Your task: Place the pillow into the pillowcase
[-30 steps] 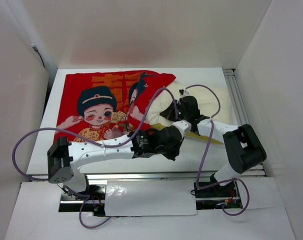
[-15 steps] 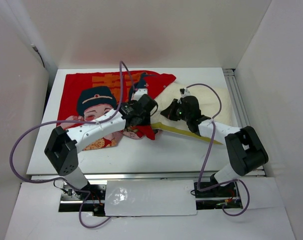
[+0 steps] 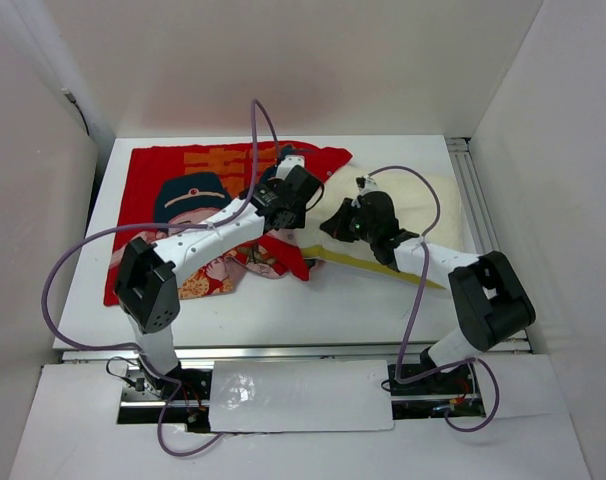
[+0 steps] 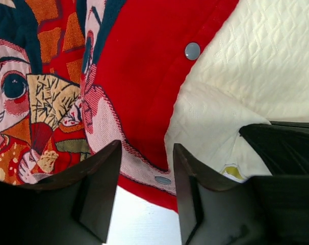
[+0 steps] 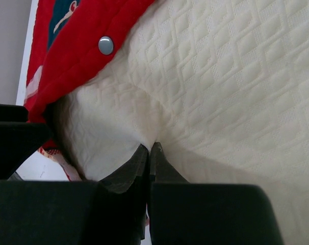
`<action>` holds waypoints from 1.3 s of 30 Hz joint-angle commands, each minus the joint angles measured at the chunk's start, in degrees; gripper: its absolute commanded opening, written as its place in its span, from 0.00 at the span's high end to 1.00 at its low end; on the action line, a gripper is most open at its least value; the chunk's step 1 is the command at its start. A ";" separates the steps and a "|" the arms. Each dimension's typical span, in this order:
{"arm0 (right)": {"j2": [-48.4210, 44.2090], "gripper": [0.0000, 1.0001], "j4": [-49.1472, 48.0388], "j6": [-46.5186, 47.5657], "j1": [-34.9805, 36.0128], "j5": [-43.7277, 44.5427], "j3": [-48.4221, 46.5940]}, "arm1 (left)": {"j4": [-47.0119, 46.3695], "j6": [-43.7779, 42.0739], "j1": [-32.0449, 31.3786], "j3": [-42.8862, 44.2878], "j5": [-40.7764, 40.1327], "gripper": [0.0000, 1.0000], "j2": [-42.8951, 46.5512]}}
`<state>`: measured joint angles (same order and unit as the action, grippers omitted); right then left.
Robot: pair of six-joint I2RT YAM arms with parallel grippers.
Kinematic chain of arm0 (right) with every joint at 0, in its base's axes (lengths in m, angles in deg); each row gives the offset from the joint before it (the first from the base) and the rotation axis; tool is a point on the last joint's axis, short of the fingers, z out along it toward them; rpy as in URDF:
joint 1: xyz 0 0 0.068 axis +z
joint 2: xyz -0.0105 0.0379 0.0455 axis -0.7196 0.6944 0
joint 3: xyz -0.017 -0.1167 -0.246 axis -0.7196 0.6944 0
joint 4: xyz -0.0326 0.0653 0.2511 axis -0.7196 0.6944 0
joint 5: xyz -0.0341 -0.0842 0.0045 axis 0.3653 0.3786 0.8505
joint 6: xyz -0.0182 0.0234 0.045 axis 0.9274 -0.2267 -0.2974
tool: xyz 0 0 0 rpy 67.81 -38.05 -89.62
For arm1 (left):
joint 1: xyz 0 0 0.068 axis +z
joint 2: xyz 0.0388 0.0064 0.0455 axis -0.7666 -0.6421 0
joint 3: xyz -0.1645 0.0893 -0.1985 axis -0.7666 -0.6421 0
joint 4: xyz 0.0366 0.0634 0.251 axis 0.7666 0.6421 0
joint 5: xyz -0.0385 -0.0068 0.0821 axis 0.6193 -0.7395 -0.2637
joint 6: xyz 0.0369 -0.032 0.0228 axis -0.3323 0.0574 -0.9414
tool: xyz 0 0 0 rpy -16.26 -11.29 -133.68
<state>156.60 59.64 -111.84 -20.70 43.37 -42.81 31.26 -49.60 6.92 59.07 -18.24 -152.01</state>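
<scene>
The red pillowcase point(image 3: 183, 170) with cartoon figures lies flat at the left, its lower right edge rumpled. The cream pillow point(image 3: 428, 200) lies at the right, its left part under the case's open edge. My left gripper point(image 3: 301, 205) hovers open over that edge. In the left wrist view it point(image 4: 144, 189) is empty, with the snap-buttoned pillowcase hem point(image 4: 162, 179) between its fingers and the pillow point(image 4: 256, 66) to the right. My right gripper point(image 3: 335, 222) is shut, pinching a fold of the pillow point(image 5: 221, 76) at its tips point(image 5: 149, 149), next to the pillowcase point(image 5: 73, 46).
White walls enclose the table on three sides. An aluminium rail point(image 3: 471, 190) runs along the right edge and another point(image 3: 313, 350) along the front. Purple cables point(image 3: 253, 130) loop above both arms. The pillow's yellow piping point(image 3: 383, 268) lies under the right arm.
My left arm has swung from the table's front up to the pillowcase's open edge, and the case's lower right part is now bunched. The right gripper has stayed pinched on the pillow.
</scene>
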 commanded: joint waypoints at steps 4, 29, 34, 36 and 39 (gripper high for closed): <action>0.63 1.00 -0.44 0.48 0.61 0.96 -2.86 | 1.04 -2.19 1.20 4.84 -2.92 0.55 -3.61; -1.48 1.00 -0.69 1.54 0.61 1.48 -2.77 | 2.10 -6.41 1.74 9.68 -0.72 1.00 -7.74; -2.01 1.00 -4.74 0.23 0.61 0.44 -3.73 | -3.68 -11.22 -5.02 5.48 1.89 1.00 0.15; -3.49 1.00 -5.61 -0.65 0.61 -0.10 -4.27 | -7.55 -11.77 -6.95 2.75 5.15 1.00 2.70; -7.53 1.00 -8.34 -1.97 0.61 0.43 -2.17 | -11.59 -13.08 -11.25 0.63 12.18 1.00 6.31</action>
<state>155.23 59.72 -111.52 -20.53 44.22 -43.44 27.70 -60.31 -0.51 60.16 -14.07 -151.34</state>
